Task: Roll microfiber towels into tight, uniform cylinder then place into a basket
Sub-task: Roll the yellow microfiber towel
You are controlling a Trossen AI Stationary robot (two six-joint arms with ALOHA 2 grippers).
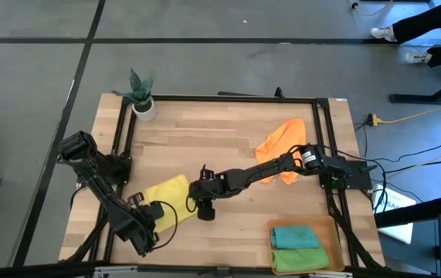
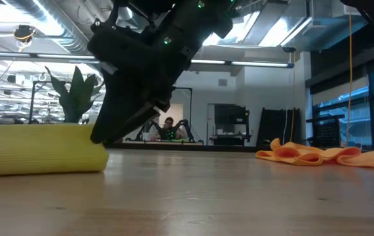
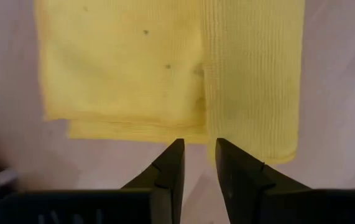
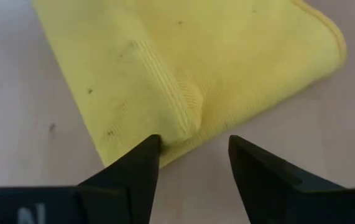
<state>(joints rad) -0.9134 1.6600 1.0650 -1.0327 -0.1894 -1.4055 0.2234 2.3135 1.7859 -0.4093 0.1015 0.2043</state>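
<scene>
Yellow towel [image 4: 183,74] just beyond both open jaws.

A pale wooden worktop [image 1: 228,139] carries a small white plant pot [image 1: 144,108] at one corner. Well away from the pot lie a yellow towel [image 1: 170,193], a crumpled orange towel [image 1: 280,143], and, farthest off, the basket [image 1: 330,232] in the opposite corner.

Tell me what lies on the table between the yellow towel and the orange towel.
In the high view, only the right arm's gripper sits between the yellow towel and the orange towel, over bare wood; the low view shows bare tabletop there too.
</scene>
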